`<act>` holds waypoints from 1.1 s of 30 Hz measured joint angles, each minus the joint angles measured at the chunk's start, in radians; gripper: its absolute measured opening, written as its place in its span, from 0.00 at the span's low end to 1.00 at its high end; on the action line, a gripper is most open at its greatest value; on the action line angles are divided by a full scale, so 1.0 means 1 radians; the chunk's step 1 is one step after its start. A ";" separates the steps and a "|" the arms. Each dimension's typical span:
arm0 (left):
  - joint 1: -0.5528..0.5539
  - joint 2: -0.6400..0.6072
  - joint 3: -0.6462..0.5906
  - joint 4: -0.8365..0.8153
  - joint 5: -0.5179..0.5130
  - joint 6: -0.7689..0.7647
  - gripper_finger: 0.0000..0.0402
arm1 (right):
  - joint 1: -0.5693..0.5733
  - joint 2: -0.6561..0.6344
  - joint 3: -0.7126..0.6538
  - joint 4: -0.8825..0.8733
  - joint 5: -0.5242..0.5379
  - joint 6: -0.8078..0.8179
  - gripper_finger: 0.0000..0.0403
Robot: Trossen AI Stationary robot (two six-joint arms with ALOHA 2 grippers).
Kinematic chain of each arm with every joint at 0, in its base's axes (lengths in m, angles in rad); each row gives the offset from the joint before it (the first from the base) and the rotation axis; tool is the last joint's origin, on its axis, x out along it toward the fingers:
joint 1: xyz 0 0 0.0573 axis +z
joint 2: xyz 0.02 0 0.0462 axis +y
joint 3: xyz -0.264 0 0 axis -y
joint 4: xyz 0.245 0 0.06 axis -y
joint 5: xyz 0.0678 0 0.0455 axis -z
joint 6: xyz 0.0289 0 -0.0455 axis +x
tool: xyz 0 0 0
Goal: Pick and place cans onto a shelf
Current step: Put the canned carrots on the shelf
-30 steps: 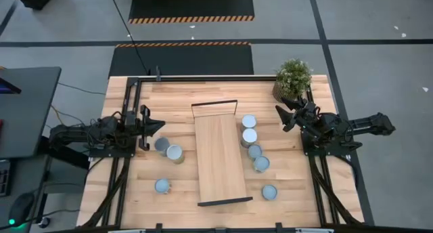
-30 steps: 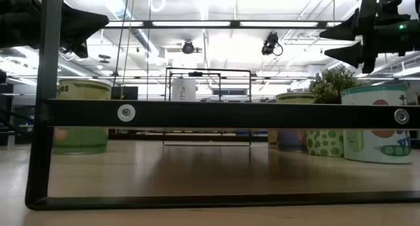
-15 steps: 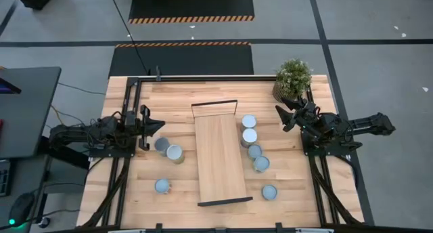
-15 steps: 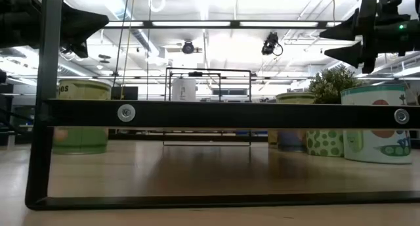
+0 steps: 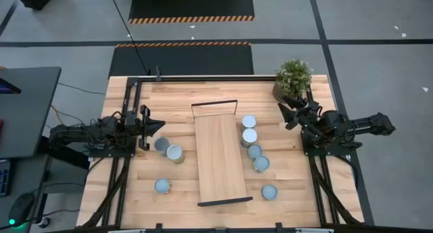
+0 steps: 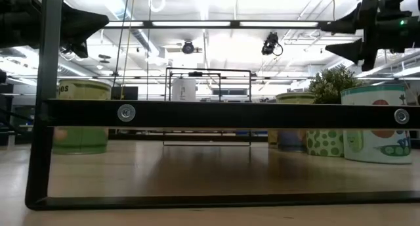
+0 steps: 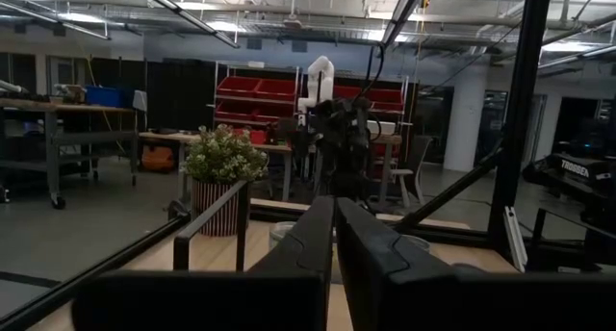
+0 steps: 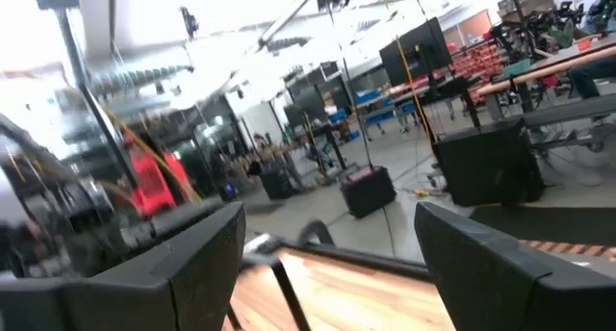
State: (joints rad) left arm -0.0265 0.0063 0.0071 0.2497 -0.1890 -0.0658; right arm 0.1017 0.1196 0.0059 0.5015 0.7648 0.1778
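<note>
Start of pick step, nothing grasped, no cans on shelf [image 5: 220,158] yet.

Right gripper [image 5: 289,112] raised off the table [image 5: 176,94], jaws spread wide and empty per right wrist view. Plant [image 5: 292,76] just behind the jaws. Nearest cans ahead of the jaws toward the shelf: top can [image 5: 249,122] and second can [image 5: 249,136], both upright, touching or nearly touching each other, just beside the shelf's right edge. Three more cans [image 5: 260,164] trail down that same side, farther below the jaws.

Left gripper [image 5: 154,128] parked at table's left edge, jaws clenched together, holding nothing. Two cans [image 5: 168,149] just ahead of and below those jaws, another can [image 5: 162,186] well apart near the front.

Eight cans countable from above.

Shelf lying mid-table between both sets of jaws, board bare.

Likely next: right arm swings toward the top can, drops jaws either side of it, closes, lifts, moves over the board. Tight gap to the second can and to the shelf frame, so straight-down approach advised, jaws aligned to avoid knocking the neighbour.
</note>
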 joint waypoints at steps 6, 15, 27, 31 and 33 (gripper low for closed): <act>0.000 0.000 0.000 0.000 0.000 0.000 0.06 | -0.001 0.000 0.000 0.134 -0.002 0.072 0.77; 0.000 0.000 0.000 0.059 0.001 -0.056 0.06 | -0.001 0.000 0.000 0.149 -0.079 0.062 0.77; 0.000 0.000 0.000 0.059 0.003 -0.191 0.06 | -0.001 0.012 0.000 0.152 -0.160 0.118 0.77; 0.000 0.000 0.000 0.089 0.003 -0.193 0.06 | -0.001 0.025 0.000 0.164 -0.220 0.048 0.77; 0.000 0.000 0.000 0.091 0.003 -0.193 0.06 | -0.001 0.026 0.000 0.168 -0.277 0.017 0.77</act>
State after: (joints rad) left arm -0.0262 0.0063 0.0071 0.3408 -0.1856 -0.2592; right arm 0.1005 0.1459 0.0059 0.6699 0.4878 0.1949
